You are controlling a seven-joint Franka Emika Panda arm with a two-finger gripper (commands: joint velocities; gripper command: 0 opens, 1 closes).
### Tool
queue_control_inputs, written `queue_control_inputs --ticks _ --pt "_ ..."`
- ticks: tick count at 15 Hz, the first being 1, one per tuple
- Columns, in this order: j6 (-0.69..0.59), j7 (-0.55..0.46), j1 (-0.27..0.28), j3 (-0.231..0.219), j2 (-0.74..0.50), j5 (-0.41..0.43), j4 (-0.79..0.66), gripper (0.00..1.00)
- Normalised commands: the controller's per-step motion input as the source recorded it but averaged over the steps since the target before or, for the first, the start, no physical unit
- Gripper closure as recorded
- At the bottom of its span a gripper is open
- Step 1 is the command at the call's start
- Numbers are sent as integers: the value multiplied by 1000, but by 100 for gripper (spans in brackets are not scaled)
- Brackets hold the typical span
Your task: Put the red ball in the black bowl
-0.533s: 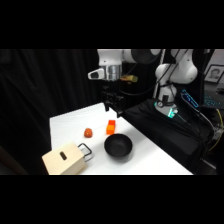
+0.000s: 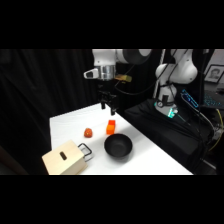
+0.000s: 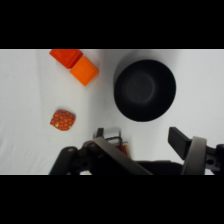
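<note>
Above the bench's far edge, the claw (image 2: pixel 109 107) hangs open and empty.
Approach step: the red ball (image 2: pixel 88 132) sits mid-bench, left of the black bowl (image 2: pixel 118 146); next, descend over it and grip.

Your arm (image 2: pixel 150 60) reaches in from its base at the upper right and runs along the top of the side view, bending down at the wrist so the gripper (image 2: pixel 107 106) hangs vertically above the table's far edge, clear of the surface. In the wrist view you see the black linkage rising from the bottom edge, with one finger (image 3: pixel 182 142) standing at the right and the other at the left, a wide gap between them, nothing held.
</note>
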Motion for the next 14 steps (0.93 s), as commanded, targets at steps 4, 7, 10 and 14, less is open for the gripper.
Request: queue_control_inputs --ticks 4,7,10,14 --pt "18 -123 -144 -101 344 9 414 0" --pt "9 -173 -127 -44 457 98 514 0" --pt "53 -174 -123 4 482 161 508 0" --pt "84 -131 -127 50 474 192 455 0"
